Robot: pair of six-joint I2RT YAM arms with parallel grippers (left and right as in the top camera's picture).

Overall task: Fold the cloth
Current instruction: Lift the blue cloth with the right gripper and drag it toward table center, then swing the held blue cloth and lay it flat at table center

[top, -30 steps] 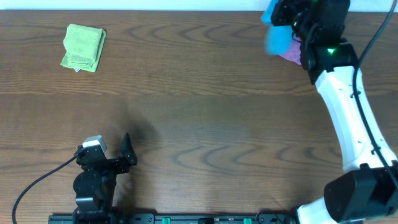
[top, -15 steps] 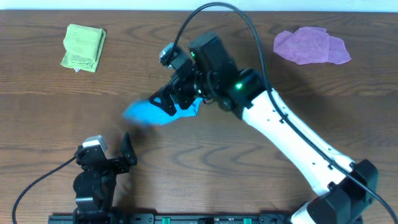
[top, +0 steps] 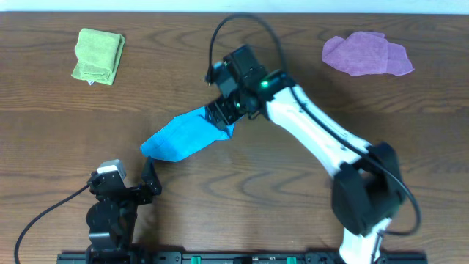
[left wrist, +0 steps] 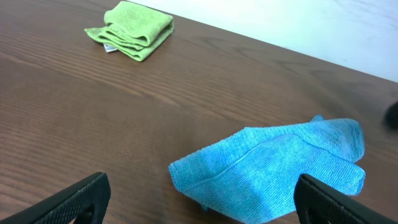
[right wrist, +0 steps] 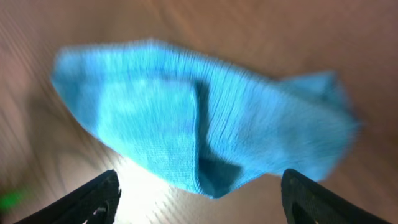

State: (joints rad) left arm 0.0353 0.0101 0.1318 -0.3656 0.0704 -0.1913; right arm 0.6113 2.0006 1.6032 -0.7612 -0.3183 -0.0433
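Note:
A blue cloth (top: 183, 136) lies rumpled on the brown table, loosely doubled over with one fold line along it, left of centre. It also fills the right wrist view as the blue cloth (right wrist: 199, 124) and shows close in the left wrist view as the blue cloth (left wrist: 273, 168). My right gripper (top: 223, 114) hovers over the cloth's right end, open, with nothing between its fingers (right wrist: 99, 199). At the front left, my left gripper (top: 138, 188) rests open just short of the cloth's near corner, its fingers (left wrist: 87, 196) wide apart and empty.
A folded green cloth (top: 98, 56) sits at the back left, seen too as the green cloth (left wrist: 132, 30). A purple cloth (top: 366, 55) lies spread at the back right. The right arm (top: 322, 139) stretches diagonally across the table's middle.
The right arm swung from the back right corner to the middle carrying the blue cloth, then opened; the cloth now lies on the table. The left arm has not moved.

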